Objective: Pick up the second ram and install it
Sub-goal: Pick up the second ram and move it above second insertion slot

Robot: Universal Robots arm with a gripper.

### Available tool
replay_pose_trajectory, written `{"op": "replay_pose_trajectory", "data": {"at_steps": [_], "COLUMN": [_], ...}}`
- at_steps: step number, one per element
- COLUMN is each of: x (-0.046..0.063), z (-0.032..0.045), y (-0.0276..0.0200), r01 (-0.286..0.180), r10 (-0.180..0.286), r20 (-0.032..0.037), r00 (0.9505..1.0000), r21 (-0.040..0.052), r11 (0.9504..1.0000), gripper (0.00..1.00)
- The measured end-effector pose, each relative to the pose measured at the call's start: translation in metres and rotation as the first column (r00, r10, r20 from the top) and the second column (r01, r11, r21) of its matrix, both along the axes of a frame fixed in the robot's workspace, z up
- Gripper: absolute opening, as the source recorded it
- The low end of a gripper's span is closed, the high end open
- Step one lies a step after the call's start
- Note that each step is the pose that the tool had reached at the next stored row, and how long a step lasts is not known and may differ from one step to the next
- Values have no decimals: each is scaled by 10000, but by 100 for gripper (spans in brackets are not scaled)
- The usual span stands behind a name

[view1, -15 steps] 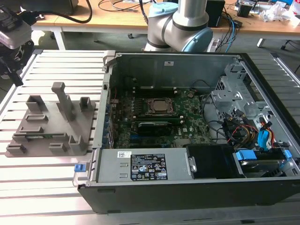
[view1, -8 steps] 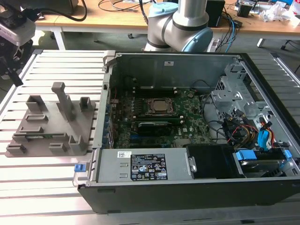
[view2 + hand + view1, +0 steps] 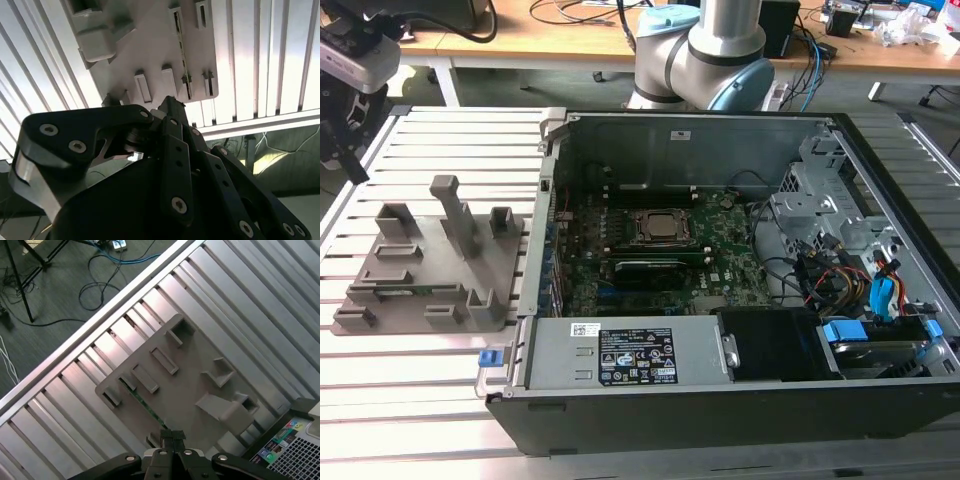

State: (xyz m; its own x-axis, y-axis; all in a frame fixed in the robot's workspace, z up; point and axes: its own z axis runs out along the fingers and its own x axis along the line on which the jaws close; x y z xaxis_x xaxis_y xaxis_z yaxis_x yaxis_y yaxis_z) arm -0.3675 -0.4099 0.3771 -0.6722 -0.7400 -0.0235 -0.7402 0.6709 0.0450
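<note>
Gripper: the fingers are seen pressed together at the tips, with nothing held between them. It is hung above the grey fixture, clear of it, and in the first wrist view the tips are lined up over one end of the second ram.

Second ram: a thin green stick, stood on its long edge in a slot of the fixture. The slot is placed on the fixture side towards the table's near edge in the exterior view. Low grey blocks are set close along both sides of the stick, while its top edge is left uncovered.

Fixture: laid flat on the slatted table, towards the exterior view's left edge of it. A tall post is raised near the fixture's middle, away from the ram slot. Bare slats are left between the fixture and the table's edges on three sides.

Computer case: laid open on the table at the exterior view's right, its side wall set just beside the fixture. A blue latch is carried at the corner of that wall nearest the table's near edge. The motherboard and CPU socket are exposed inside, walled in by the case on all four sides and open above.
</note>
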Motion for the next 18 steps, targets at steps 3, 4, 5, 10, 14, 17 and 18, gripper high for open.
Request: {"op": "replay_pose_trajectory", "data": {"at_steps": [3, 4, 5, 10, 14, 17, 18], "x": [0, 0, 0, 0, 0, 0, 0], "z": [0, 0, 0, 0, 0, 0, 0], "y": [0, 0, 0, 0, 0, 0, 0], "r01": [-567, -745, -873, -1449, -1912, -2258, -2320], "r10": [567, 745, 873, 1449, 1912, 2258, 2320], "r20": [-1, -1, 0, -1, 0, -1, 0], "r00": [9984, 9972, 9962, 9895, 9816, 9742, 9727], "r21": [-1, 0, -1, -1, 0, -1, 0], "r11": [9984, 9972, 9962, 9895, 9816, 9742, 9727], "gripper": [11, 11, 11, 11, 11, 11, 11]}}
